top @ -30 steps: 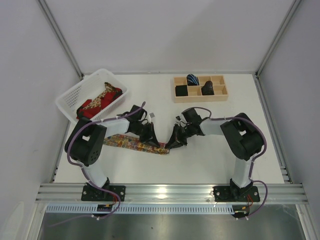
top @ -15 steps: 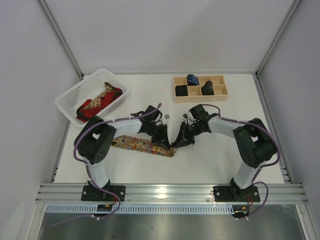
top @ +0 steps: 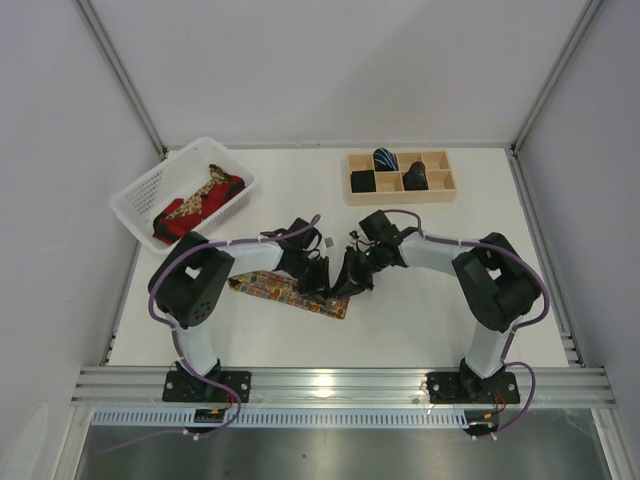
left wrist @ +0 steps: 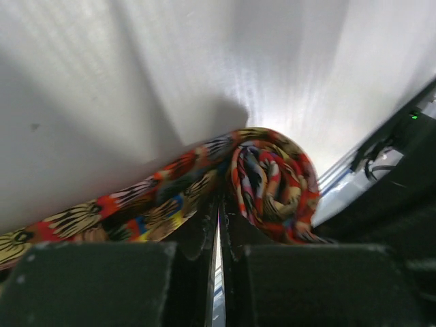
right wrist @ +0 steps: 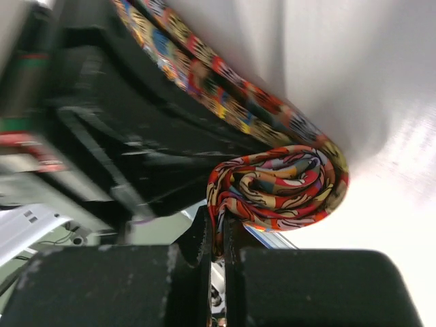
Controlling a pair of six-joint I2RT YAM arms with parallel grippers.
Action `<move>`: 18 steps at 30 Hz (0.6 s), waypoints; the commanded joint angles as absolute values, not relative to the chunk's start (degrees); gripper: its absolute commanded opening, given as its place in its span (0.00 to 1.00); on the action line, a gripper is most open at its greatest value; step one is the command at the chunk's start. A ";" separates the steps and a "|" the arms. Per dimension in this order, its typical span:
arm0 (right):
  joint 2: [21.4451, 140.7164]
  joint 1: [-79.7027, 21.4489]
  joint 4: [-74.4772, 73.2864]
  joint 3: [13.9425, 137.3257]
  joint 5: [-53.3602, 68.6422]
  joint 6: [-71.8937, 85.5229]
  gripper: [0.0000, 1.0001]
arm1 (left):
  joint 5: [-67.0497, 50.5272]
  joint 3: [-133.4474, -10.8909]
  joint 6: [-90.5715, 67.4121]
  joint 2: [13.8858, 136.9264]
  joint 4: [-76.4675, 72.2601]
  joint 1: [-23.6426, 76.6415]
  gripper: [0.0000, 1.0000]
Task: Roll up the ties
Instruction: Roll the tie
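The multicoloured tie (top: 268,289) lies flat on the white table, its right end wound into a small roll (left wrist: 272,178) that also shows in the right wrist view (right wrist: 279,180). My left gripper (top: 320,279) and right gripper (top: 350,283) face each other across the roll. The left gripper (left wrist: 219,208) is shut, its tips where the roll meets the flat strip. The right gripper (right wrist: 221,221) is shut on the roll's outer fabric edge. In the top view the arms hide the roll.
A white basket (top: 130,200) at the back left holds a red tie (top: 183,220) and a gold paisley tie (top: 193,206). A wooden compartment box (top: 437,161) at the back holds a rolled blue-striped tie (top: 385,158) and black rolled ties (top: 362,181).
Both grippers moved right with the tie's end, then drew closer together and back a little left. The tie's flat part slid right and looks shorter.
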State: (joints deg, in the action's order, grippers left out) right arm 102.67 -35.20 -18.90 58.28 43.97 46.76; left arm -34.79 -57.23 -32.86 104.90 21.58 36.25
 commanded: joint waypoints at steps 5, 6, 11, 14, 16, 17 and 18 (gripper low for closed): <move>105.29 -36.91 -13.71 63.54 41.75 51.86 0.00 | -32.35 -54.85 -31.38 102.04 21.36 36.74 0.07; 105.73 -37.18 -14.06 63.81 41.66 51.77 0.00 | -32.26 -54.58 -31.29 101.87 21.44 36.56 0.07; 109.85 -39.02 -18.80 65.92 40.43 50.10 0.00 | -30.85 -54.49 -30.33 101.25 22.50 36.21 0.07; 111.53 -39.72 -20.65 67.14 39.03 49.66 0.00 | -28.23 -54.84 -28.92 100.11 24.60 36.21 0.08; 112.23 -39.99 -21.79 68.11 38.15 49.31 0.00 | -26.55 -54.93 -28.30 99.06 26.27 36.12 0.08; 112.58 -40.16 -21.97 68.38 37.62 49.13 0.00 | -25.93 -54.76 -28.21 98.53 26.45 36.21 0.08; 113.20 -40.25 -22.23 68.64 37.44 49.22 0.00 | -24.88 -54.23 -28.21 97.39 26.54 36.12 0.08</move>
